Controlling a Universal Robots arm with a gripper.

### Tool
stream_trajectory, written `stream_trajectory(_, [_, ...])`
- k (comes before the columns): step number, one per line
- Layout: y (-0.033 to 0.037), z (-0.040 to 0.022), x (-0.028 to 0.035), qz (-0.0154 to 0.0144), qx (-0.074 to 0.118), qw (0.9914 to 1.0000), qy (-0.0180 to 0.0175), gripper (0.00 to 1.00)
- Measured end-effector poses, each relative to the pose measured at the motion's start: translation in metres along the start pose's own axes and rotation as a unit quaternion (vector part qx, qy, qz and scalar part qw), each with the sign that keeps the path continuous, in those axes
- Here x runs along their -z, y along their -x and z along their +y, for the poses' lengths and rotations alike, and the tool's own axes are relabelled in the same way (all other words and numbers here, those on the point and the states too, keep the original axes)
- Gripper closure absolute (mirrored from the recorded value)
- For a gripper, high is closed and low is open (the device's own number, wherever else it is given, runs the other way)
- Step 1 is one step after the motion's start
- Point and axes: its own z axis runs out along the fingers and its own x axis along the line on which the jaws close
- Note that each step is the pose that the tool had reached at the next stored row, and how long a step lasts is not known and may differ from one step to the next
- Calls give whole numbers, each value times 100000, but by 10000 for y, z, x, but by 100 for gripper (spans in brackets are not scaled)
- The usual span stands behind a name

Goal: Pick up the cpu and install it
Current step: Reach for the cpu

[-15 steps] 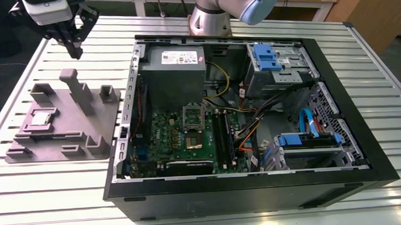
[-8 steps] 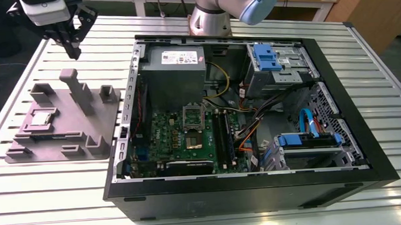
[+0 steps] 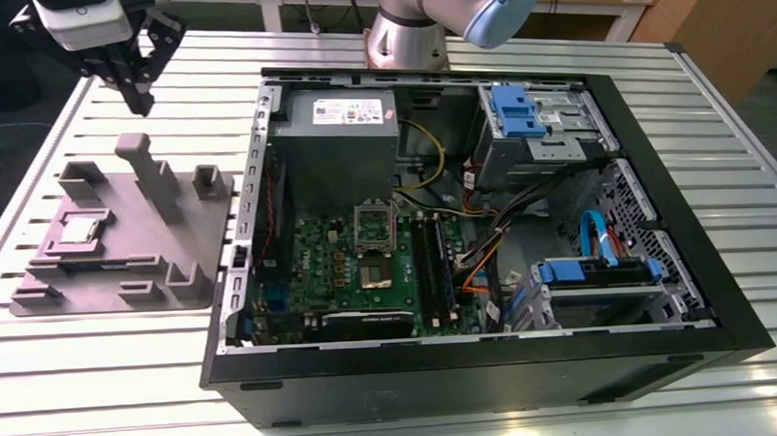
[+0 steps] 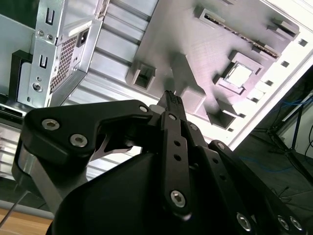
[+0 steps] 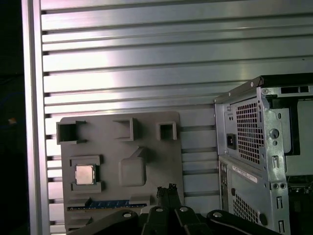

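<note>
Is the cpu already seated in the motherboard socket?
No. In the exterior view the cpu lies in a recess of the grey holder tray, outside the computer case.

- The desk (image 3: 110, 383): bare ribbed aluminium, bright and reflective.
- The holder tray (image 3: 202, 234): matt grey plastic, finely lined.
- The cpu (image 5: 84, 175): pale silvery metal top, dull sheen.
- The gripper (image 4: 170, 98): smooth semi-matt black, shiny steel screws.
- The computer case (image 3: 498, 369): matt black shell, bare grey sheet metal inside.
</note>
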Motion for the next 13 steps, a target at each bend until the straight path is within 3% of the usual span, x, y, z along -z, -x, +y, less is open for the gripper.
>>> stream_trajectory(13, [-64, -5, -9, 181, -7, 100000, -16, 90])
